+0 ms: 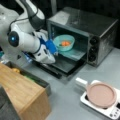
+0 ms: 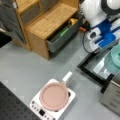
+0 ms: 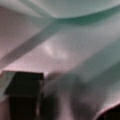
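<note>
Gripping teal bowl (image 1: 64, 42) rim at oven (image 1: 100, 30) mouth, gripper (image 1: 53, 48); fingertips hidden, wrist view mostly blur.

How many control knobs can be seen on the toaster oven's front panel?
3. The knobs sit in a vertical column on the toaster oven at a front view's right: top, middle, bottom. None appear hidden.

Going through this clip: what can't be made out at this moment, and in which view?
- Blue-fingered gripper: in both front views, its fingertips merge with the rim of the teal bowl, so contact is unclear.
- Orange pieces in the bowl: too blurred to identify.
- Open grey drawer: the wooden cabinet top hides most of its contents.
- Wrist view: only teal blur and a dark block.
</note>
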{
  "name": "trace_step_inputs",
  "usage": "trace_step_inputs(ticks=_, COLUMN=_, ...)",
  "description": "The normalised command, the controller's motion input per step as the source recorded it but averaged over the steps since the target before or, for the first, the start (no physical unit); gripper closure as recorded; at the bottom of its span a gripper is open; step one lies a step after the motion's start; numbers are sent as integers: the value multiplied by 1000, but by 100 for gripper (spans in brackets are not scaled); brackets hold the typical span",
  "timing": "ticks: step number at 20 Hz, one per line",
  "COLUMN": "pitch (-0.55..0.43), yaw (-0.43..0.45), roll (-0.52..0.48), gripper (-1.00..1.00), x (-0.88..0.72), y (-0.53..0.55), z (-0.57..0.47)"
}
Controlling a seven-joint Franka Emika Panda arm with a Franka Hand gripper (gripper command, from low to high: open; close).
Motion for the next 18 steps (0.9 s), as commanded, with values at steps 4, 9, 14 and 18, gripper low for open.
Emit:
trace_step_inputs(ticks=4, pitch=-141, yaw=166, roll=-45, gripper=100, x=-32, y=-102, z=-118)
trace_step_inputs(ticks=9, pitch=-142, yaw=156, roll=-52, gripper=100, x=11, y=-85, z=-117)
trace_step_inputs(ticks=14, pitch=-143, yaw=147, roll=-53, gripper=100, x=49, y=-67, z=-111)
trace_step_inputs(ticks=18, pitch=-141, yaw=138, roll=-46, gripper=100, x=75, y=-23, z=-98)
